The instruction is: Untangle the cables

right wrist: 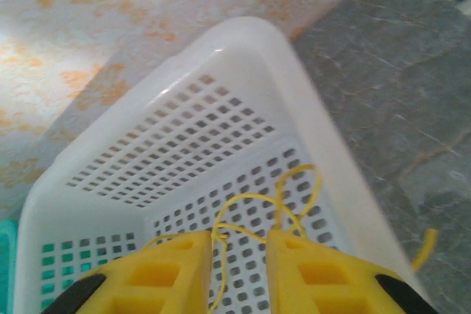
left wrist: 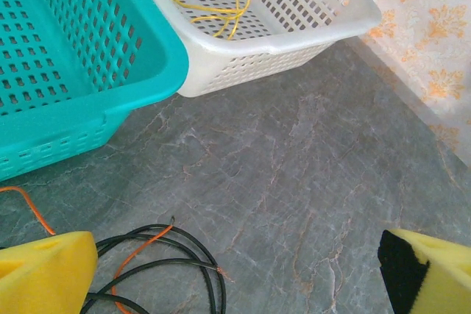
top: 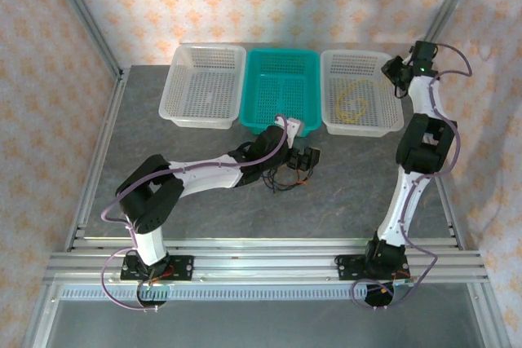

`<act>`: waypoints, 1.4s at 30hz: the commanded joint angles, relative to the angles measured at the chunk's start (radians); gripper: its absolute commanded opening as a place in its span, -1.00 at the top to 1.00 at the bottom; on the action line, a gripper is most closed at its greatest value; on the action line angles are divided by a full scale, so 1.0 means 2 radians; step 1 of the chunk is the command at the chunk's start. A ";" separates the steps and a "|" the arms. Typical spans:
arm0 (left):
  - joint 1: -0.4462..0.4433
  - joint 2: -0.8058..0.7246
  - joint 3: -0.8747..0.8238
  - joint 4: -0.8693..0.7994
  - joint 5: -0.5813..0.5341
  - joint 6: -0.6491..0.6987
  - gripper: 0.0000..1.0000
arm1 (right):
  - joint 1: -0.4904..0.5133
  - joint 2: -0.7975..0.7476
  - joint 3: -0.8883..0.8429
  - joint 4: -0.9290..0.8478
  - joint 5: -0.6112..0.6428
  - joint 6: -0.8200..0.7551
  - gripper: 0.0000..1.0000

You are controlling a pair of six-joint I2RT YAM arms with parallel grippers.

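Observation:
A yellow cable (top: 352,103) lies coiled in the right white basket (top: 359,55). My right gripper (top: 392,79) hovers over that basket's far right corner. In the right wrist view its jaws (right wrist: 239,244) stand a little apart, and the yellow cable (right wrist: 257,200) loops loosely through the gap without being pinched. Black cables (top: 285,178) tangled with an orange one lie on the table in front of the teal basket. My left gripper (top: 302,159) is just above them, wide open (left wrist: 235,277). The black loops (left wrist: 184,244) and orange strand (left wrist: 140,251) lie by its left finger.
Three baskets line the back of the table: a white one (top: 205,49), a teal one (top: 281,53) and the right white one. In the left wrist view the teal basket (left wrist: 132,49) and white basket (left wrist: 257,64) stand close ahead. Bare grey tabletop (left wrist: 316,182) spreads to the right.

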 commanded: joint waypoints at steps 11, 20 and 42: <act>-0.001 -0.017 -0.012 -0.006 0.000 -0.005 -0.98 | 0.056 -0.017 -0.013 0.000 0.040 -0.062 0.51; -0.001 -0.017 -0.017 -0.006 -0.003 -0.008 -0.98 | 0.091 -0.012 -0.053 0.024 0.082 -0.064 0.55; 0.014 -0.100 -0.090 0.045 -0.042 -0.049 -0.99 | 0.105 -0.141 -0.117 0.037 0.127 -0.068 0.23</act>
